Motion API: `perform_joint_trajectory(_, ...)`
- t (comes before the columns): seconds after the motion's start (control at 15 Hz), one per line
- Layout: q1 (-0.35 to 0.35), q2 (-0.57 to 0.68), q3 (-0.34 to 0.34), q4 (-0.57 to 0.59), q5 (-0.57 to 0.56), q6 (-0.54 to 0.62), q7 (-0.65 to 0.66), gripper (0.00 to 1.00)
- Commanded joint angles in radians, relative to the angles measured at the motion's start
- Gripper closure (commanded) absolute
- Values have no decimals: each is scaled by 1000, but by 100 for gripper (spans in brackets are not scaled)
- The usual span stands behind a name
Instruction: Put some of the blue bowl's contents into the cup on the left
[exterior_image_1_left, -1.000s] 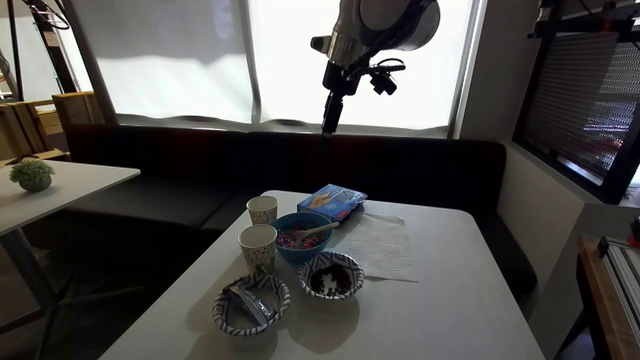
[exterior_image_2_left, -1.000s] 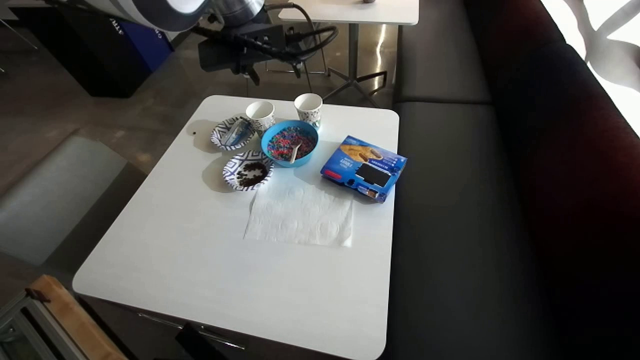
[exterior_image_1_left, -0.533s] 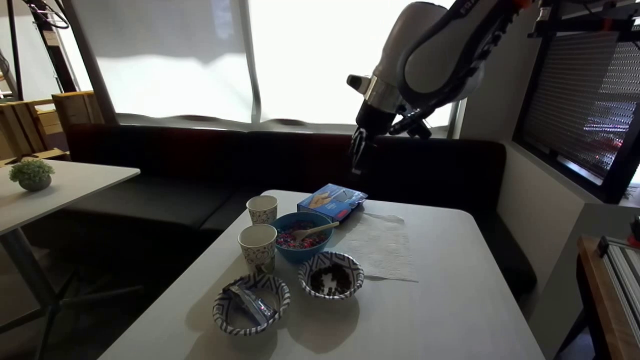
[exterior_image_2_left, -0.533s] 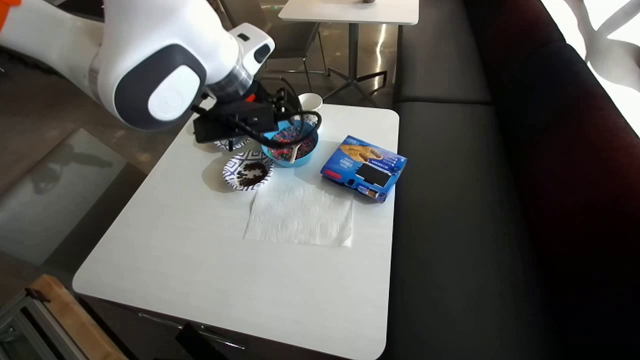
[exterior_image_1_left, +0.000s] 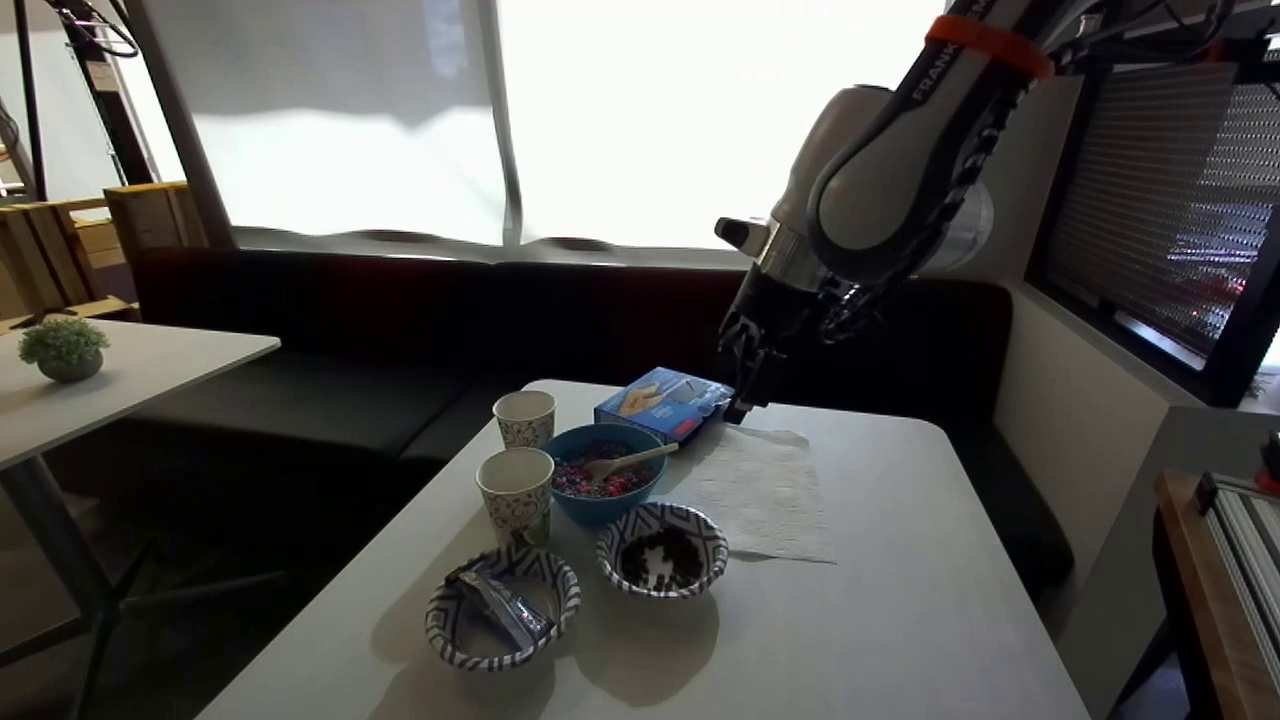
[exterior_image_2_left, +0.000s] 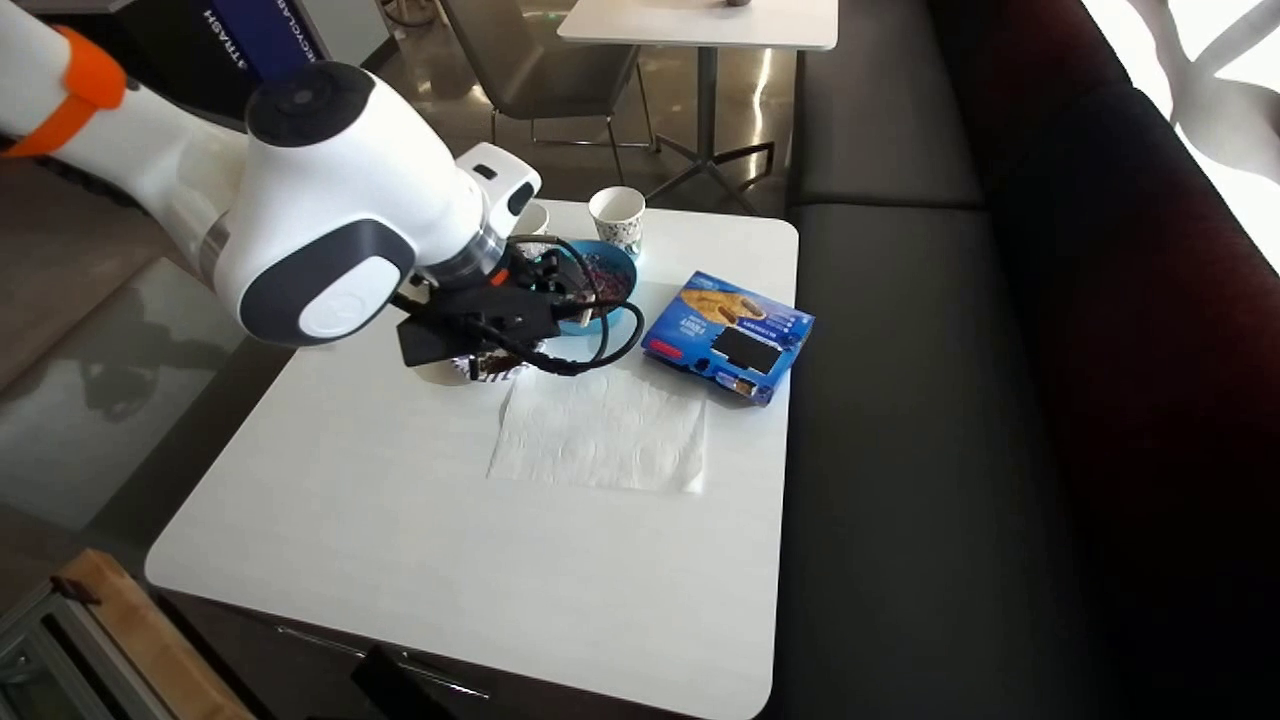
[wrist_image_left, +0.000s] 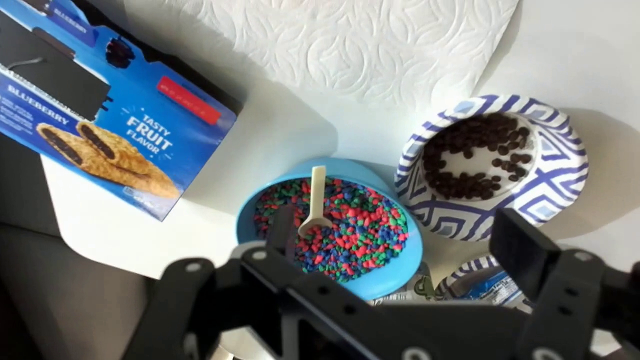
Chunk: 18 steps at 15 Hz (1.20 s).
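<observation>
With the jaws hanging wide and empty above the white desk (exterior_image_1_left: 880, 620), the slim pale spoon (wrist_image_left: 317, 195), I'd guess their target, lies in the round blue bowl (wrist_image_left: 382, 285) nearer one finger (wrist_image_left: 282, 235), handle pointing over the rim toward the white paper towel (wrist_image_left: 350, 55).

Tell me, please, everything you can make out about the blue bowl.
The blue bowl is round, plain and fairly deep, and looks like plastic. It stands upright on the white table, partly filled with small red, green and blue bits. A pale spoon rests in it, its head among the bits and its handle reaching up to the rim. Two patterned cups and a patterned bowl stand close by; whether they touch it, I cannot tell.
</observation>
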<state>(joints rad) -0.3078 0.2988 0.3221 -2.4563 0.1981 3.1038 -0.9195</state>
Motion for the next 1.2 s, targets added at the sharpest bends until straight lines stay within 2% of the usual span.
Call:
perform_joint_trajectory(0.0, -31, 88, 0, 56, -17, 34, -48, 0)
perform_joint_trajectory(0.13, -19, 127, -20, 100, -25, 49, -52, 0)
perform_joint_trajectory(0.33, -17, 183, -2, 176, -7, 36, -39, 0)
perform_joint_trajectory(0.4, -26, 205, 4, 197, -83, 32, 33, 0)
perform_joint_trajectory(0.8, 20, 316, -32, 282, -218, 76, 148, 0)
perform_joint_trajectory(1.13, 90, 407, -106, 347, -320, 146, 259, 0)
